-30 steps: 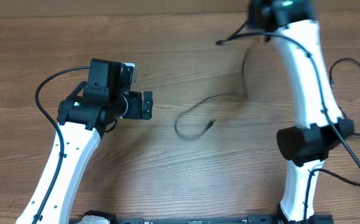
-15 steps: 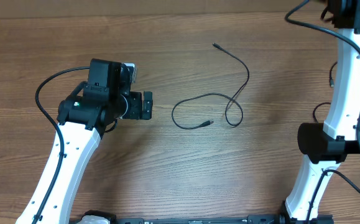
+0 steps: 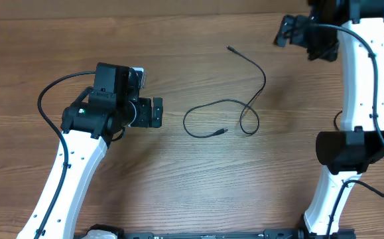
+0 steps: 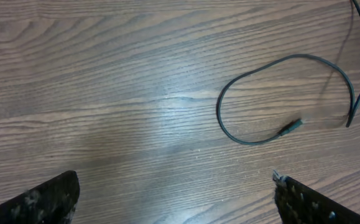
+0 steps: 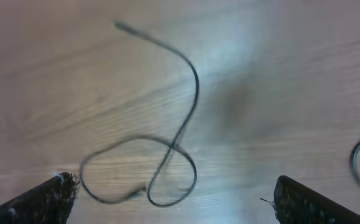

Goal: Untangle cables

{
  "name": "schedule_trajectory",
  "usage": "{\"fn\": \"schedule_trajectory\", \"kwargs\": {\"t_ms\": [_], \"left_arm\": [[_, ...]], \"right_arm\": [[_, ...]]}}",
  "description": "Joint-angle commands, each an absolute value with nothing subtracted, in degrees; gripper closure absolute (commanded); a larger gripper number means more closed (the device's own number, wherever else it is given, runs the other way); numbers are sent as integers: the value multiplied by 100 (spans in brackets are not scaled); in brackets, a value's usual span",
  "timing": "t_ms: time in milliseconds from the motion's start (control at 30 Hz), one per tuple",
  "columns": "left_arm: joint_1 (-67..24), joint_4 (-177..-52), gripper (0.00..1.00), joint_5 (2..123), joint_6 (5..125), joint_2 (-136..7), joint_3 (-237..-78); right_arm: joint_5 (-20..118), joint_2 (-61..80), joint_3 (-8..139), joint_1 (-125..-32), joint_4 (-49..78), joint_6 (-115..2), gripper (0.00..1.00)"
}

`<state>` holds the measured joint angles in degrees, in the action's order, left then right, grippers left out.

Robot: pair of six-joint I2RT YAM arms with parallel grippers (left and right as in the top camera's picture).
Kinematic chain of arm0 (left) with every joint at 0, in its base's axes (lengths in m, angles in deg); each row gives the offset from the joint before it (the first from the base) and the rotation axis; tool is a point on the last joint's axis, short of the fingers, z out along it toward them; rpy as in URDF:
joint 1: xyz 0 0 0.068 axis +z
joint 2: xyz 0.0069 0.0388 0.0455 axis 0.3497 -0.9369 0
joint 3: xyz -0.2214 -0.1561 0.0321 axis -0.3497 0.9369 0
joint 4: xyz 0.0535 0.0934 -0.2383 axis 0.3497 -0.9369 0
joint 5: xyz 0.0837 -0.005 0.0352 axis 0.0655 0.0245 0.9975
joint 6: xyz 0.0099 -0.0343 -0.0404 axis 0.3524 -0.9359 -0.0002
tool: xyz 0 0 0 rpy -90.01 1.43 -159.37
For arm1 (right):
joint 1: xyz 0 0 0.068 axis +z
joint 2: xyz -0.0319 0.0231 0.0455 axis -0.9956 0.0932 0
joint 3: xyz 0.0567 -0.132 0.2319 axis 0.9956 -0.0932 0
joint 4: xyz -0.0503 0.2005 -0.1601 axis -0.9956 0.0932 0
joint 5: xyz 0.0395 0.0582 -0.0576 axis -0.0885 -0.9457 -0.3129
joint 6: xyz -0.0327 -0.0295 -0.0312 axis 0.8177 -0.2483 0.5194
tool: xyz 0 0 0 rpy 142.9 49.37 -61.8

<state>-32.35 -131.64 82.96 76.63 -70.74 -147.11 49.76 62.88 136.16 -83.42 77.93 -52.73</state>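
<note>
Across the wooden table (image 3: 178,199), which carries everything, we find two white arms rising from the near edge. Our left arm (image 3: 65,172) leans in from the left and ends short of the middle. Our right arm (image 3: 357,99) stretches up the right side toward the far edge. We judge only the left is held clear, while the right swings back toward the cord for the next pick.

The left gripper (image 3: 157,113) points at the centre with its jaws spread wide and nothing between them, near the cord's left bend but apart from it. The right gripper (image 5: 170,186) hangs above the far right of the table, likewise released and empty. Its wrist view is blurred, yet both fingers sit at the lower corners with only wood and cord between them.

Between the arms lies the cable (image 3: 184,123), one thin black cord flat on the wood, touched by neither gripper. From the far plug (image 3: 230,48) it bends right, drops, crosses itself once into a small loop (image 3: 256,123), then sweeps left in a wider curve to the near plug (image 3: 223,131). That crossing looks to us like the only snag, and nothing blocks the reach to it.

A dark curve at the right edge of the right wrist view may be another cord or the arm's own wire; we cannot tell.
</note>
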Motion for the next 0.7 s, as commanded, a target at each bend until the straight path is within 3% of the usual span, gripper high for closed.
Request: {"fn": "schedule_trajectory", "kwargs": {"t_ms": [0,500,667], "left_arm": [[-3211,-13136,0,8274,7685,-7093,-14752],[-3211,-13136,0,8274,7685,-7093,-14752],[-3211,-13136,0,8274,7685,-7093,-14752]], "right_arm": [[5129,6235,12816,-7990,7675,-5682,0],[5938,6235,9808,-6482,6287,-6842,0],[5933,6235,9150,-6477,5710,-6903,10]]}}
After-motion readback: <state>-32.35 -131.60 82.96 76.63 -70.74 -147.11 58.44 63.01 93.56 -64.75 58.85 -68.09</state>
